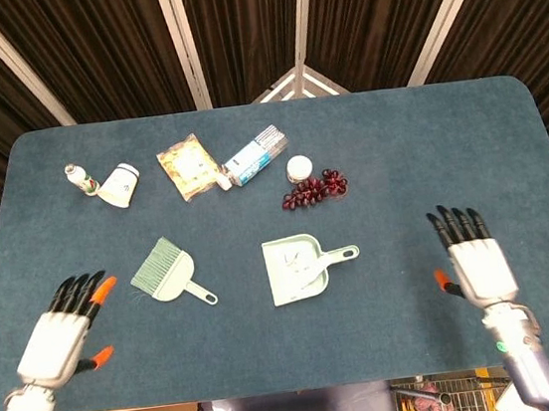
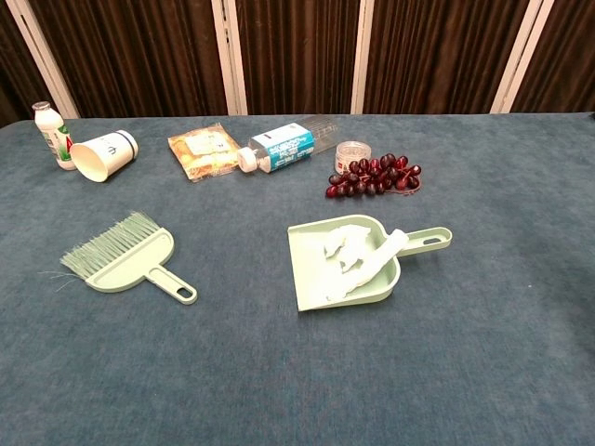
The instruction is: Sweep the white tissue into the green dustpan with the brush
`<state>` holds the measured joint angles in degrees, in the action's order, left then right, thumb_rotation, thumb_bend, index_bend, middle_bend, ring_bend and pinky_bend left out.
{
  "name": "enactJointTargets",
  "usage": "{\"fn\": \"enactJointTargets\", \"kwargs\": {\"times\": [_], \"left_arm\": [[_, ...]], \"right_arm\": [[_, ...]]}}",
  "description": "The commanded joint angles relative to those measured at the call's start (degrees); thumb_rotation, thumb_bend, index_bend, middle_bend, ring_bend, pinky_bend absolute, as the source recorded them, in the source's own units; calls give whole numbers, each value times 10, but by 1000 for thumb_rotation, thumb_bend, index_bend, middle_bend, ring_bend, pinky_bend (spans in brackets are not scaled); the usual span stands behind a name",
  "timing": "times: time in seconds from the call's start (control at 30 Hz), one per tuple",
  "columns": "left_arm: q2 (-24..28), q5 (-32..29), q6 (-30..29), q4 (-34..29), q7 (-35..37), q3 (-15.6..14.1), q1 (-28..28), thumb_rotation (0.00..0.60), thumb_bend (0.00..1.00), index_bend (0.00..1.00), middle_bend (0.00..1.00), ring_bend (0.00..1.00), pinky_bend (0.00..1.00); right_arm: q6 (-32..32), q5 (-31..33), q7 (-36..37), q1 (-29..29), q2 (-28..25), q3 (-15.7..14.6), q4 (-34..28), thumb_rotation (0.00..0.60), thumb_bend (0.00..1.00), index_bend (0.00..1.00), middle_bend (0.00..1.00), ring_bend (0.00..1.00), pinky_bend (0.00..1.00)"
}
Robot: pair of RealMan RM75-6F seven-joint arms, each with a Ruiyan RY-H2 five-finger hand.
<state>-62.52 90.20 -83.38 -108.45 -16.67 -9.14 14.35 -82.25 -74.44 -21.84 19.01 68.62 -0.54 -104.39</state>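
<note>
The green dustpan (image 1: 296, 268) (image 2: 314, 265) lies flat mid-table, handle pointing right. The white tissue (image 1: 301, 264) (image 2: 356, 258) sits crumpled inside its pan. The pale green brush (image 1: 168, 273) (image 2: 124, 257) lies flat on the cloth to the dustpan's left, bristles toward the far left. My left hand (image 1: 63, 333) hovers at the near left edge, fingers spread, holding nothing. My right hand (image 1: 474, 263) is at the near right edge, also spread and empty. Neither hand shows in the chest view.
Along the far side lie a small bottle (image 1: 76, 178), a tipped paper cup (image 1: 120, 185), a snack packet (image 1: 188, 167), a water bottle on its side (image 1: 254, 158), a small round jar (image 1: 298, 168) and a bunch of dark red grapes (image 1: 315, 189).
</note>
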Motion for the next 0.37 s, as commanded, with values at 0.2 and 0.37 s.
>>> {"fn": "enactJointTargets", "kwargs": {"times": [0.2,0.37], "left_arm": [[11,108,-146,114,70,-50,-109,600,0,0,0,0,18],[0,102,-175,171,98,-31,-128,600,0,0,0,0,18]], "right_arm": [[-157,-159,142,-135,-62,-82,67,600,324,0,0,0,0],[-158,-158,165,-155,-59,-81,108,600,324,0,0,0,0]]}}
